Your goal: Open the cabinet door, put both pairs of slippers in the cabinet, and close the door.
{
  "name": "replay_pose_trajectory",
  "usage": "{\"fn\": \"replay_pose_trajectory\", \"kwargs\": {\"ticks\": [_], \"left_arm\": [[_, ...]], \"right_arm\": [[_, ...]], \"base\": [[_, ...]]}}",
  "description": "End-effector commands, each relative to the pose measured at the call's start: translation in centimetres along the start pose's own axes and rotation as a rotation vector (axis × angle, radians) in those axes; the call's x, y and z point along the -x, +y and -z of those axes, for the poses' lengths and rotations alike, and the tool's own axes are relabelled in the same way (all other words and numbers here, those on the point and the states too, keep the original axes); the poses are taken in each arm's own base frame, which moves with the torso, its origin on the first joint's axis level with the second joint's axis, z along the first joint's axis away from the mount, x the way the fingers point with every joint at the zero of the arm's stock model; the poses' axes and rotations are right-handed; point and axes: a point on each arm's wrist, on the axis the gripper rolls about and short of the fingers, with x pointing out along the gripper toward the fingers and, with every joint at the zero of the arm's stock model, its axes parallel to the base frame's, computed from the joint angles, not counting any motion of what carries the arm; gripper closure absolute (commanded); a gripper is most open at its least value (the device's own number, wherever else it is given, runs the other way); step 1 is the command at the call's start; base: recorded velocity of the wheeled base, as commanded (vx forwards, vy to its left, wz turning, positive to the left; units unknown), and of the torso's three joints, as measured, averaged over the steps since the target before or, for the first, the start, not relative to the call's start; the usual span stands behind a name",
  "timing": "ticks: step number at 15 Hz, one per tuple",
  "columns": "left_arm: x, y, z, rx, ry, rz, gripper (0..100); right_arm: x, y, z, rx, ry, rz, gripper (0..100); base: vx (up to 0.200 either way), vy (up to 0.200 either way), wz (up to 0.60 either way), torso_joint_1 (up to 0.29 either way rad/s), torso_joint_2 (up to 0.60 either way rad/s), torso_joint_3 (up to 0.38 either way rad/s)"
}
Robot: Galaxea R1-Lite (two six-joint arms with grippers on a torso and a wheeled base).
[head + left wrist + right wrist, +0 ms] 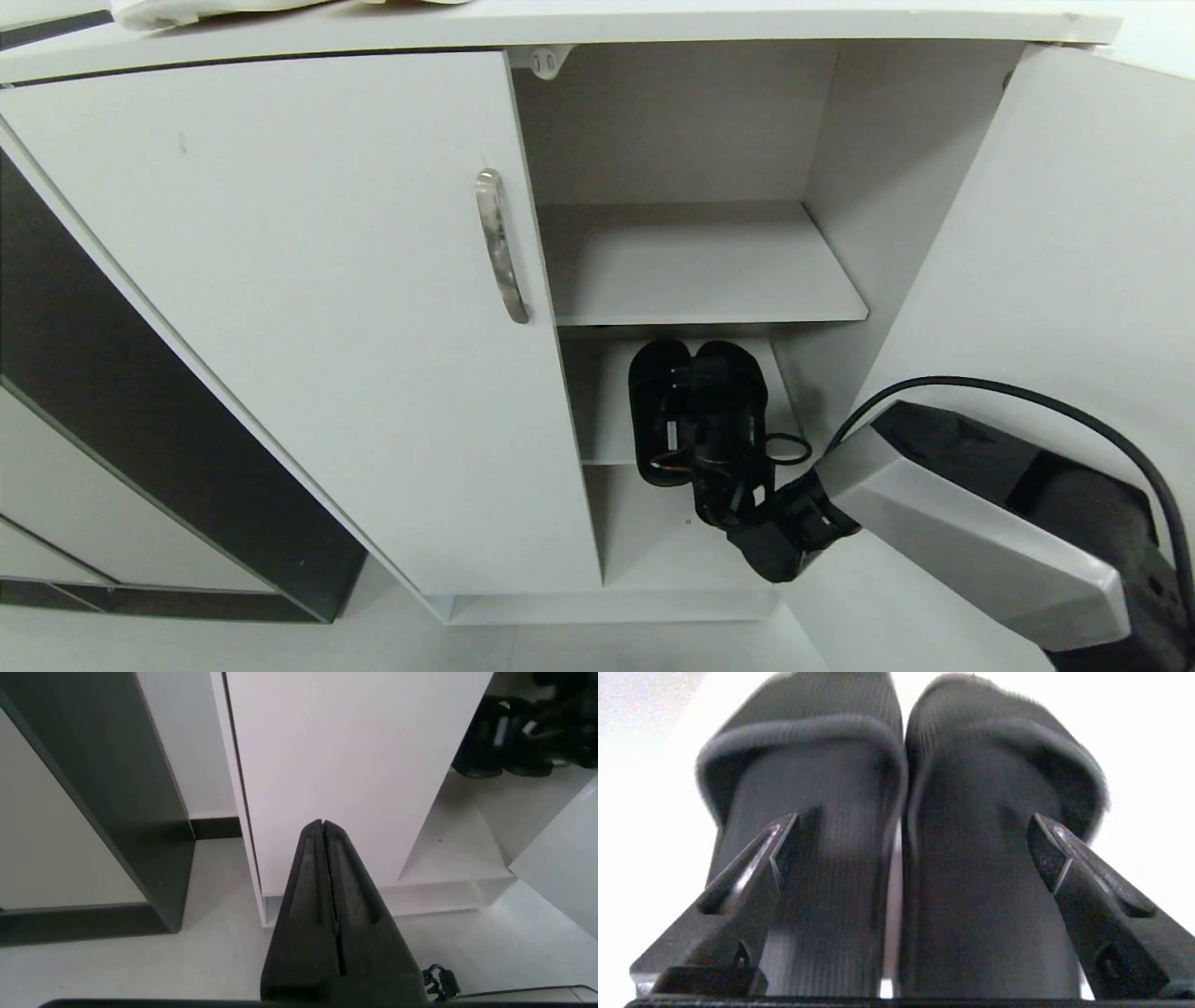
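1. Head view: the slippers [695, 411] are sitting on the cabinet's lower shelf [597, 411], heels at its edge, my right claw [738, 504] hanging at them. Snagging a strap while backing out could be dragging them off.
2. Left wrist view: my left claw [322, 905] is hanging pressed together, facing the closed door [355, 747].
3. Right wrist view: my fingers [766, 868] are standing apart, straddling both slippers, which the head view is showing too.

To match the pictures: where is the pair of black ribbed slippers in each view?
Head view: black ribbed slippers on a shelf inside the open cabinet.
Left wrist view: far off, past the closed white door.
Right wrist view: close up, inside the open right gripper.
Shared landmark: that door.
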Motion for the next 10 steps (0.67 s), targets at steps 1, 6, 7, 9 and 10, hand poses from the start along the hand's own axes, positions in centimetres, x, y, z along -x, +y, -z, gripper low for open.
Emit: {"fn": "replay_pose_trajectory", "kwargs": {"ticks": [1, 6, 7, 9, 10], "left_arm": [[0.0, 0.0, 0.0, 0.000, 0.001, 0.000, 100], [0.0, 0.0, 0.0, 0.000, 0.001, 0.000, 100], [0.0, 0.0, 0.0, 0.000, 0.001, 0.000, 100], [0.0, 0.0, 0.0, 0.000, 0.001, 0.001, 100], [0.0, 0.0, 0.0, 0.000, 0.001, 0.001, 100]], "right_arm": [[6.0, -1.1, -2.7, -0.021, -0.030, -0.070, 0], [9.4, -2.1, -1.7, -0.029, -0.040, -0.112, 0], [9.4, -2.1, -1.7, -0.031, -0.044, -0.112, 0], [9.5, -2.0, -1.9, -0.034, -0.048, -0.115, 0], [9.5, -2.0, -1.9, -0.034, -0.048, -0.118, 0]], "base": [[0.000, 0.000, 0.00, 0.000, 0.00, 0.000], [0.000, 0.000, 0.00, 0.000, 0.00, 0.000], [0.000, 0.000, 0.00, 0.000, 0.00, 0.000], [-0.200, 0.000, 0.00, 0.002, 0.00, 0.002], [-0.200, 0.000, 0.00, 0.002, 0.00, -0.002]]}}
